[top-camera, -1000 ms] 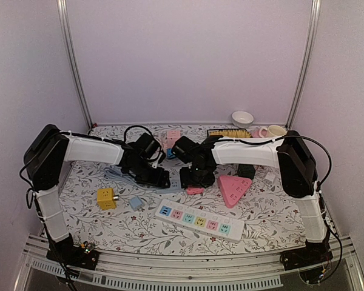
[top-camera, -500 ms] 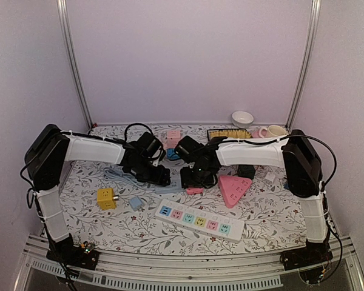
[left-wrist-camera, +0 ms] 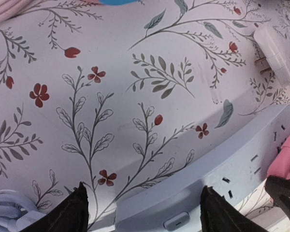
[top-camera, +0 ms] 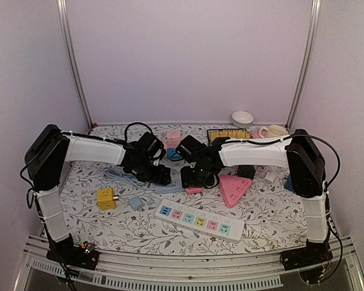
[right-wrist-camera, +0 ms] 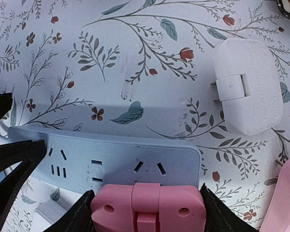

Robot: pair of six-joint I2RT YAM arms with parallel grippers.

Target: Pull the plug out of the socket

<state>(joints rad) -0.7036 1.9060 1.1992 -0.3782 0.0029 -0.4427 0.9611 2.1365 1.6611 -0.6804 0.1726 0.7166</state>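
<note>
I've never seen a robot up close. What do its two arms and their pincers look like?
The left arm and right arm match: white tubular links between chunky black joints. A thin black cable runs along each, looping free in places. The fingers are plain black wedges that taper to a tip. No markings are legible.

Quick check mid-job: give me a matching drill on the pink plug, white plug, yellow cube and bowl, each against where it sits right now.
Things:
1. pink plug
2. white plug
3. yellow cube
4. bowl

Places:
A. far edge, right side
B. held in the right gripper
C. lying loose, prongs bare
D. left side, beside a small blue block

Pairs: 1-B, 2-C, 3-D, 4-A
</note>
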